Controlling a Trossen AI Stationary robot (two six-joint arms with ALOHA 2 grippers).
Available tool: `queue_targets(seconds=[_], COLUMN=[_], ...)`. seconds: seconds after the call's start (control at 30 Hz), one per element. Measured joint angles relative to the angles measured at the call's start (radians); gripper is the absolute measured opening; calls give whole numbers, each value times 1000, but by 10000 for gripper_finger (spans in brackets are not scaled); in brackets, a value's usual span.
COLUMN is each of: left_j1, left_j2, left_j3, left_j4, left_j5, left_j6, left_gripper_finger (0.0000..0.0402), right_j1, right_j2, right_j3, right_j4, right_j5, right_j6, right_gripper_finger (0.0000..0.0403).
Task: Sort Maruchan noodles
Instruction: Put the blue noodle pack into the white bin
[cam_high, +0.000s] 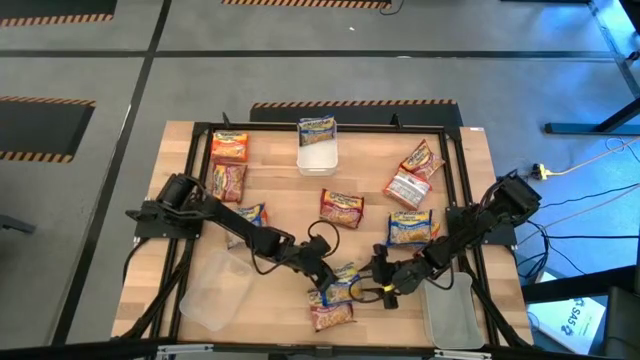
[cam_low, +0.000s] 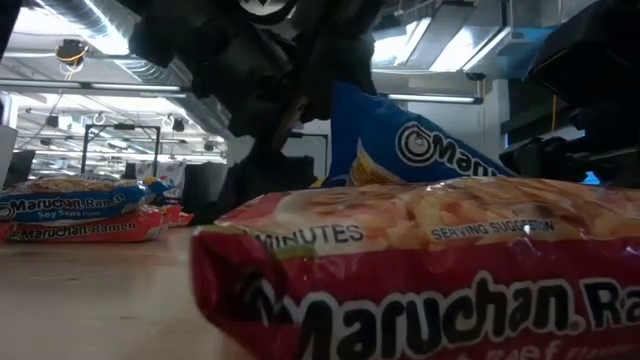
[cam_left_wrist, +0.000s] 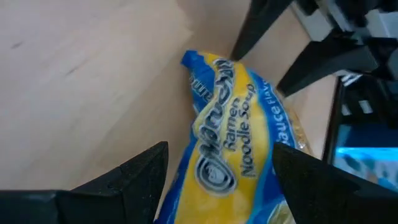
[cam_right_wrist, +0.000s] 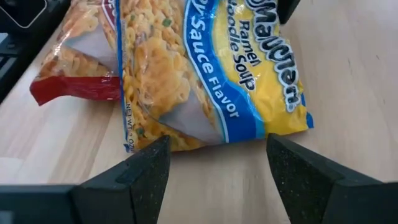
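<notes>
Here, blue noodle packet (cam_left_wrist: 227, 134) between the spread left claw (cam_left_wrist: 217, 171), ungrasped.

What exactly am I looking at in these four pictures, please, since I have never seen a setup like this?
Two dark robot arms work at a wooden table, sorting Maruchan ramen packets. One picture looks straight down, one sits at table height, and two come from cameras on the arms' wrists. Both grippers meet near the front edge over a blue soy sauce packet: the left gripper has its open fingers on either side of the packet, while the right gripper, also open, hovers just short of it. Neither clamps it. A red packet lies beside it. More packets are scattered about, one inside a white tub. Two clear tubs sit at the front corners.
</notes>
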Motion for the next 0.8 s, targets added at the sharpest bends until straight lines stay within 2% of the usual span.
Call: queue_targets(seconds=[0.17, 0.5, 0.8], left_j1=[12, 40, 54], left_j2=[0, 76, 92], left_j3=[-1, 9, 8], left_j4=[10, 61, 105], left_j5=[24, 180, 169], left_j6=[21, 49, 131], left_gripper_finger=[279, 272, 172], right_j1=[-1, -2, -2], right_j2=[0, 0, 0], right_j3=[0, 0, 0], right_j4=[0, 5, 5], right_j5=[12, 35, 54], right_j6=[-5, -5, -5], right_gripper_finger=[248, 248, 248])
